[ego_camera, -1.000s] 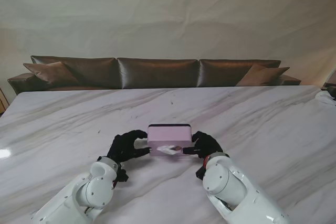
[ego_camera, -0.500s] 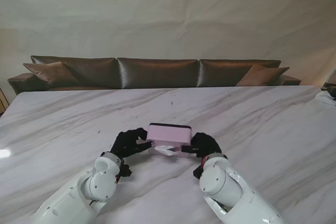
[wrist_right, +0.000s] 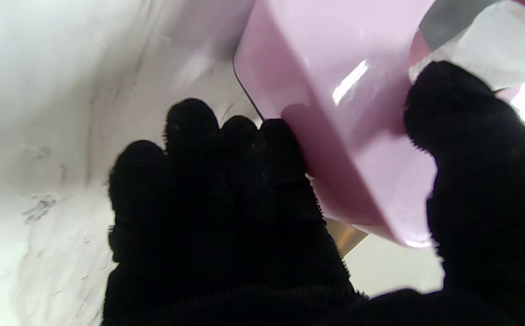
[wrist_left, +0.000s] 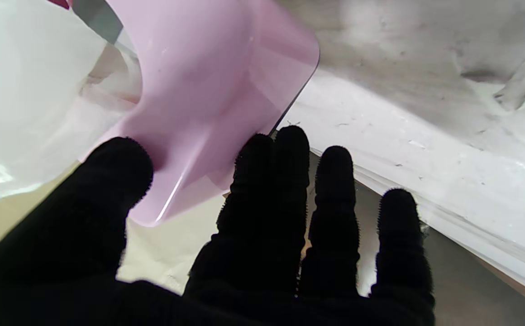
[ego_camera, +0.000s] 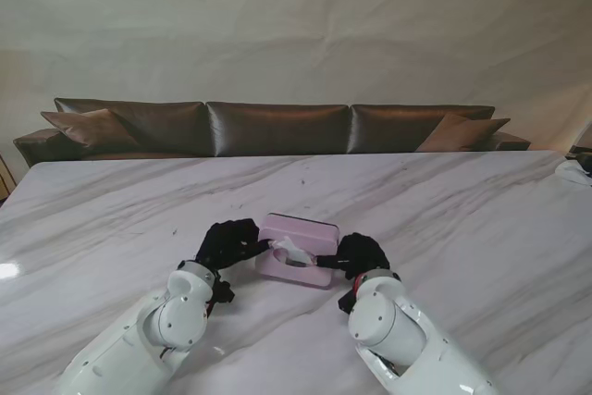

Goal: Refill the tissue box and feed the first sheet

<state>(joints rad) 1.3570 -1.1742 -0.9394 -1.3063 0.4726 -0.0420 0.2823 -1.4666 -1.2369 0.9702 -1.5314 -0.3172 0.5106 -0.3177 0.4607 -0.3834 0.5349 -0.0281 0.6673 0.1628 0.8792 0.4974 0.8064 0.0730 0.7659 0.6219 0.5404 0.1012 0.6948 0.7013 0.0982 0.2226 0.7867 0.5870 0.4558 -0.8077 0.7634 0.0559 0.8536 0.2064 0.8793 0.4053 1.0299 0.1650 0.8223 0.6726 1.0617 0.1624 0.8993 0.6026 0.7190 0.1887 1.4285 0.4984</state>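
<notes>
A pink tissue box (ego_camera: pixel 298 249) is held between both black-gloved hands over the marble table (ego_camera: pixel 444 219), tilted with its slotted face turned toward me. White tissue (ego_camera: pixel 292 250) pokes from the slot. My left hand (ego_camera: pixel 228 243) is shut on the box's left end, thumb on one face and fingers (wrist_left: pixel 285 181) on the other. My right hand (ego_camera: pixel 363 253) is shut on the right end. The box (wrist_left: pixel 208 86) and tissue (wrist_left: pixel 31 104) take up the upper left of the left wrist view. In the right wrist view the thumb (wrist_right: pixel 466 117) presses the box (wrist_right: pixel 335 81) beside the tissue (wrist_right: pixel 493 50).
A brown leather sofa (ego_camera: pixel 277 127) with cushions runs behind the table's far edge. A small white object (ego_camera: pixel 575 169) sits at the table's far right edge. White marble with grey veins stretches to both sides of the hands.
The box has been rotated between the two hands, so its slotted face with the tissue now tips up toward me. Both hands kept their hold and stayed in place.
</notes>
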